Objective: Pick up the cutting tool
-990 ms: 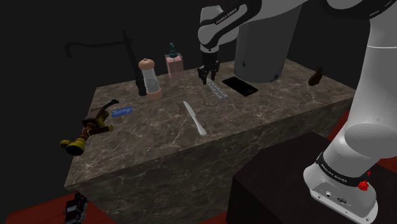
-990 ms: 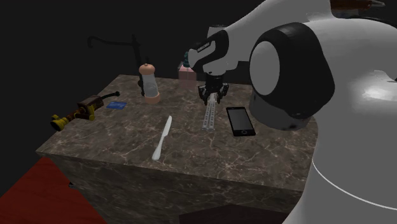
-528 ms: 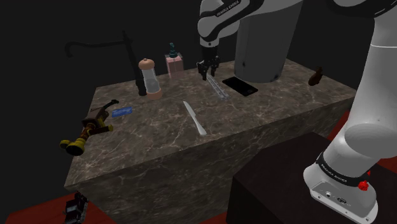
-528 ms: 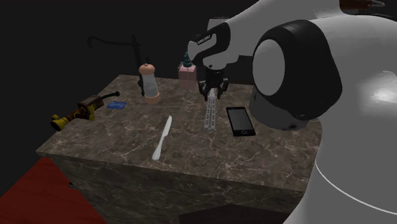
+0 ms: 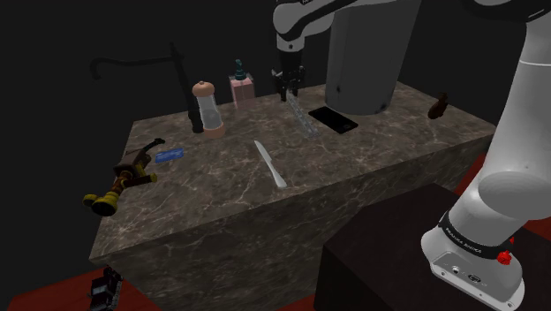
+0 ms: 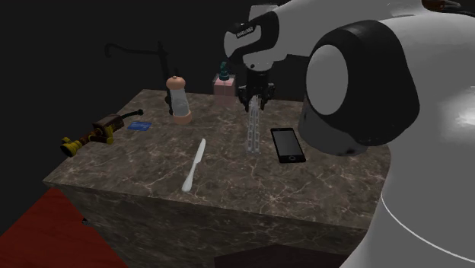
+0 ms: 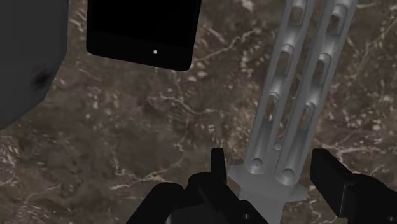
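Looking past the gripper (image 7: 267,159), wrist view reveals clasped knife (image 7: 267,137) holes

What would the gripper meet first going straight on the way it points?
Likely the marbled countertop; the grey slotted tool clasped in the gripper would touch down first. Gap unclear.

No legible text (arm (image 5: 521,132) lettering too small)

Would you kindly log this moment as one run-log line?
gripper: shut on grey perforated twin-handled knife | knife: slanted, gripped end above brown marbled counter
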Controlling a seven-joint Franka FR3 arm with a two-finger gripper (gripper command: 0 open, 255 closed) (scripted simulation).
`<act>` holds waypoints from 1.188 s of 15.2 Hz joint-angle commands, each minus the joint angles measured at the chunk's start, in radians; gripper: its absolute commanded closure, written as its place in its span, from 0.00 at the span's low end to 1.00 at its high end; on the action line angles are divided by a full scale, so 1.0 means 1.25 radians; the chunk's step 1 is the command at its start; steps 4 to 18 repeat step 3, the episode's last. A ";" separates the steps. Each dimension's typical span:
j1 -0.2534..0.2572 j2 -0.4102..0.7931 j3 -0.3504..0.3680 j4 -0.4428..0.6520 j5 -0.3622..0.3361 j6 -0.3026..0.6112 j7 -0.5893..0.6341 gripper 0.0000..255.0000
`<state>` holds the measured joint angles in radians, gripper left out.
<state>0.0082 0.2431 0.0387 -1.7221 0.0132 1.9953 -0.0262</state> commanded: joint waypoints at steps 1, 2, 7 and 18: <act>0.000 -0.006 0.000 0.013 0.000 -0.020 0.000 1.00; 0.000 -0.007 0.000 0.014 0.000 -0.021 0.000 1.00; 0.000 -0.007 0.000 0.015 0.000 -0.021 0.000 1.00; 0.000 -0.007 0.000 0.015 0.000 -0.021 0.000 1.00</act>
